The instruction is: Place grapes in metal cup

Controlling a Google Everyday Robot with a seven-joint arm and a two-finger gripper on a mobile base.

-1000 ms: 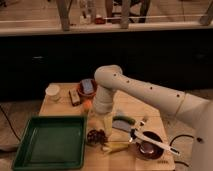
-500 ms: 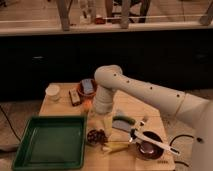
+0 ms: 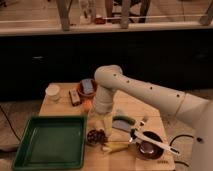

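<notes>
The grapes (image 3: 95, 136), a small dark red bunch, lie on the wooden table (image 3: 62, 107) just right of the green tray. My gripper (image 3: 100, 128) points straight down right above the grapes, at or just over their top. My white arm comes in from the right and bends down to it. The metal cup (image 3: 147, 148), round and shiny, stands at the front right corner of the table, about a hand's width right of the grapes. A white utensil (image 3: 150, 140) lies across its top.
A green tray (image 3: 50, 142) fills the front left. A white cup (image 3: 52, 92), a small brown box (image 3: 75, 98), a brown bowl (image 3: 88, 88) and an orange fruit (image 3: 88, 104) stand behind. A yellow item (image 3: 117, 146) and a green item (image 3: 125, 120) lie between grapes and cup.
</notes>
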